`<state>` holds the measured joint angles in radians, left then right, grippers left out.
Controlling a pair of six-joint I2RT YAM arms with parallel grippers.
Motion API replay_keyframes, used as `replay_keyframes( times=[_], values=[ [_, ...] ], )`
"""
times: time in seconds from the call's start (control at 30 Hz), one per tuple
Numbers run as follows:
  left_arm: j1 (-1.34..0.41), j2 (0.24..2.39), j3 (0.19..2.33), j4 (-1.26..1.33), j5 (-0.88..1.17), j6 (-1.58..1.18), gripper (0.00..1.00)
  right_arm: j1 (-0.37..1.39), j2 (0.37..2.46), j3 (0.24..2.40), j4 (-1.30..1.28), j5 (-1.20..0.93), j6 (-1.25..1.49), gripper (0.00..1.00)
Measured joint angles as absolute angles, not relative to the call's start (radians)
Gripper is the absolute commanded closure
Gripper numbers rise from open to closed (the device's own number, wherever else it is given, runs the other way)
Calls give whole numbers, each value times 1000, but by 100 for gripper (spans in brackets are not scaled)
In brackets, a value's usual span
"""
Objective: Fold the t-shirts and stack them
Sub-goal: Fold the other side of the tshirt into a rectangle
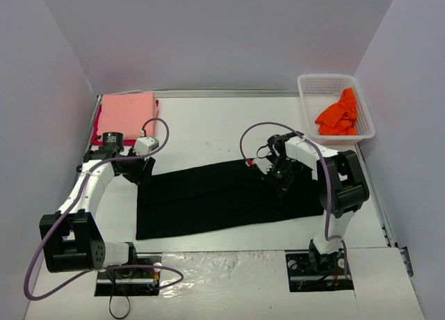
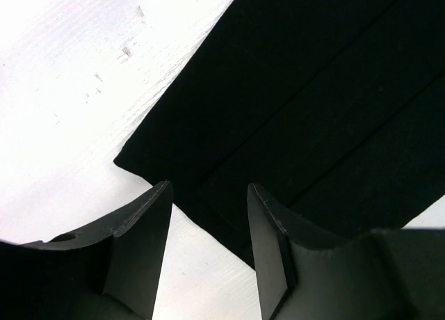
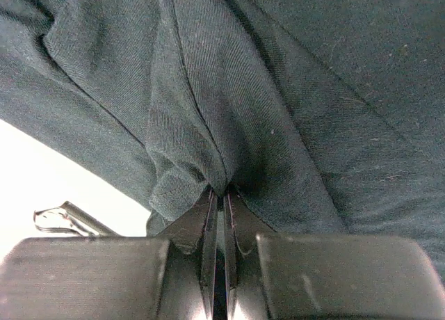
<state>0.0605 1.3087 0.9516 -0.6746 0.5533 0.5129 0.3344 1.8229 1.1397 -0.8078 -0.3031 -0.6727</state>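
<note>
The black t-shirt (image 1: 222, 198) lies folded into a long strip across the middle of the table. My left gripper (image 1: 142, 172) is open just above its far left corner; in the left wrist view (image 2: 208, 188) the fingers straddle the shirt's edge (image 2: 306, 104). My right gripper (image 1: 280, 183) is shut on a pinched fold of the black t-shirt (image 3: 229, 111) near its far right part. A folded salmon-pink t-shirt (image 1: 127, 115) lies on a red t-shirt (image 1: 96, 129) at the far left. A bright orange t-shirt (image 1: 338, 115) sits crumpled in the basket.
A white plastic mesh basket (image 1: 316, 87) stands at the far right corner. The white table (image 1: 208, 122) is bordered by grey walls. Crinkled plastic sheet (image 1: 222, 268) covers the near edge between the arm bases.
</note>
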Motion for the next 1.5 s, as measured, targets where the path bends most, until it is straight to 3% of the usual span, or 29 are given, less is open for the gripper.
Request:
replay_keyframes(
  times=[0.5, 1.4, 1.5],
  values=[
    [60, 1309, 952, -675, 554, 513, 54, 353, 1761, 1154, -844, -337, -656, 100],
    [60, 1309, 952, -675, 554, 513, 54, 548, 1731, 1180, -898, -412, -626, 100],
    [60, 1309, 952, -675, 554, 513, 54, 558, 1736, 1170, -898, -421, -622, 93]
  ],
)
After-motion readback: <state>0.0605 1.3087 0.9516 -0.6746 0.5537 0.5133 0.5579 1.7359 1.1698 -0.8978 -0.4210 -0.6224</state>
